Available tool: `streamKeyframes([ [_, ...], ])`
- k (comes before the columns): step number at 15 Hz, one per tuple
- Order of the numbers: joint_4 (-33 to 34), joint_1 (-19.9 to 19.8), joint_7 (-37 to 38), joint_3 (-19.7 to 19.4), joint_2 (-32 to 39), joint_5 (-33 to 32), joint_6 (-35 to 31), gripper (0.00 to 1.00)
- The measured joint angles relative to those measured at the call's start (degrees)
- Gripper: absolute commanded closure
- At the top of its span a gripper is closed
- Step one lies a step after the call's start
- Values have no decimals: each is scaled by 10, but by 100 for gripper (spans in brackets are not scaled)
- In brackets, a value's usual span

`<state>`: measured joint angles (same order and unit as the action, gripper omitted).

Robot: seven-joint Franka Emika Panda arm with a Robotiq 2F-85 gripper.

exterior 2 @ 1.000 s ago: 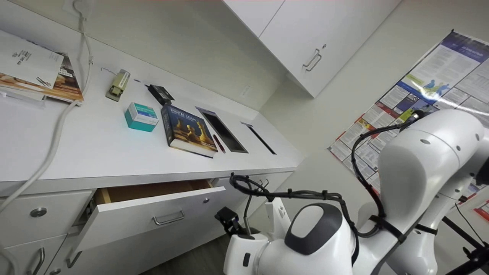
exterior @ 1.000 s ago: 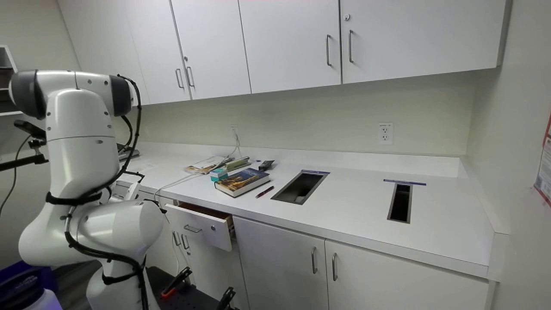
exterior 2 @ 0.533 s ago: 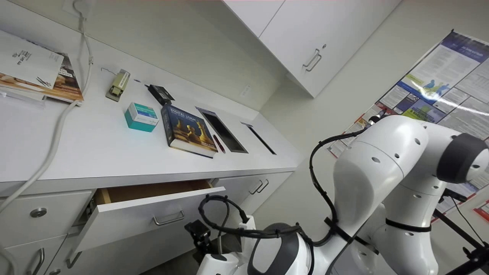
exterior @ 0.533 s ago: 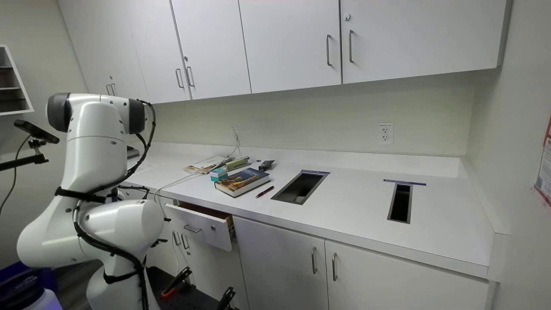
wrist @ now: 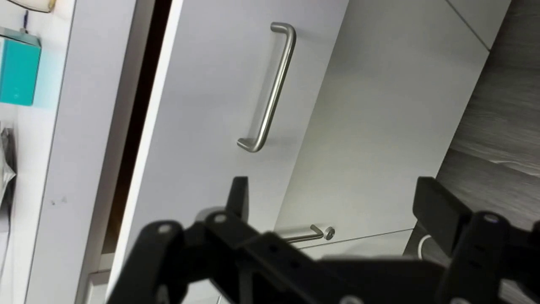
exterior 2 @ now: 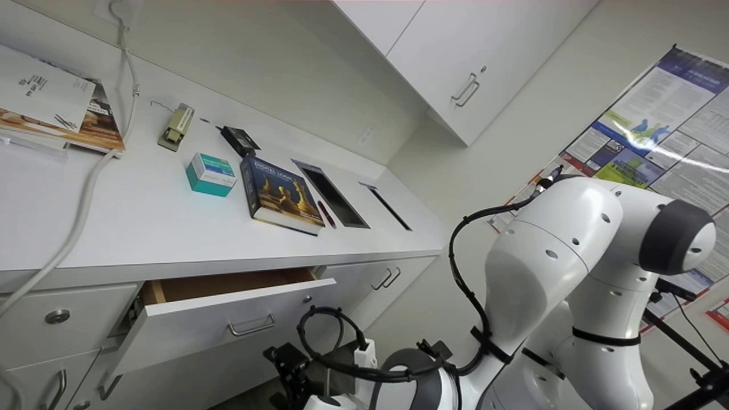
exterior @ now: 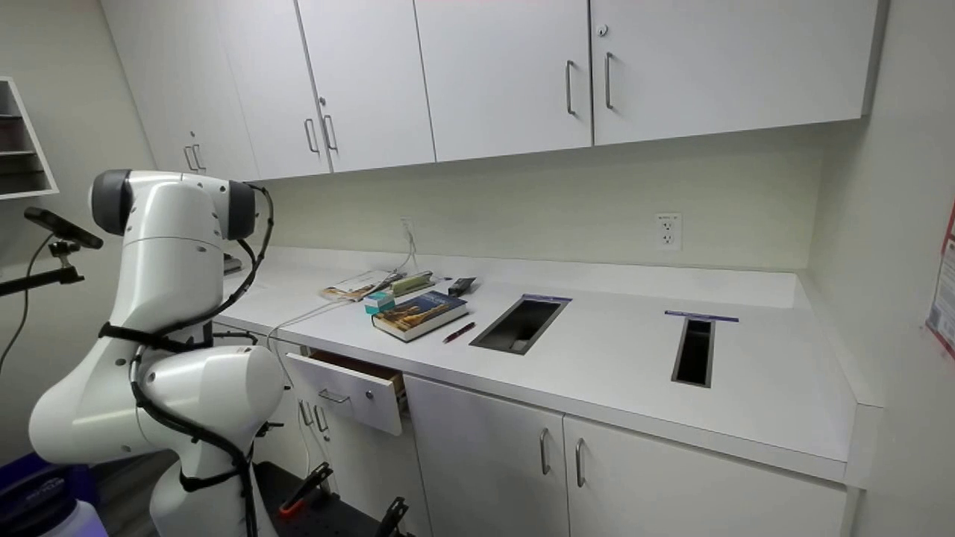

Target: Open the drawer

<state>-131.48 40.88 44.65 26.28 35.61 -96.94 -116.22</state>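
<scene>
The drawer has a flat white front and stands partly pulled out in both exterior views (exterior: 354, 395) (exterior 2: 188, 336). Its tan wooden interior (exterior 2: 228, 285) shows behind the front panel. In the wrist view the drawer front (wrist: 202, 97) fills the middle left, with a dark gap behind its top edge. The drawer's metal handle (wrist: 276, 90) lies beyond the fingertips, and nothing touches it; it also shows in both exterior views (exterior: 333, 396) (exterior 2: 252, 328). My gripper (wrist: 333, 183) is open and empty, its fingers wide apart. In the exterior views the arm and picture edge mostly hide it.
A lower cabinet door (wrist: 379, 105) with a handle (wrist: 303, 237) and lock is under the drawer. On the white counter (exterior 2: 148, 233) are a book (exterior 2: 285, 196), a teal box (exterior 2: 211, 175) and a white cable (exterior 2: 85, 205). Clamps (exterior: 306, 488) stand on the robot's base.
My arm has come down; in the exterior views it shifts right in one picture and left in the other. The drawer has stayed partly open, unmoved.
</scene>
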Motion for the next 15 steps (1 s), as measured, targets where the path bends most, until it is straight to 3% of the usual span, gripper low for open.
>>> streamKeyframes([
  [5,-1,6,17,0,4,-15,41,0],
  [8,-12,14,75,-1,15,-58,82,0],
  [12,-32,12,165,-4,40,-129,93,0],
  [15,-31,7,189,-6,55,-147,94,0],
])
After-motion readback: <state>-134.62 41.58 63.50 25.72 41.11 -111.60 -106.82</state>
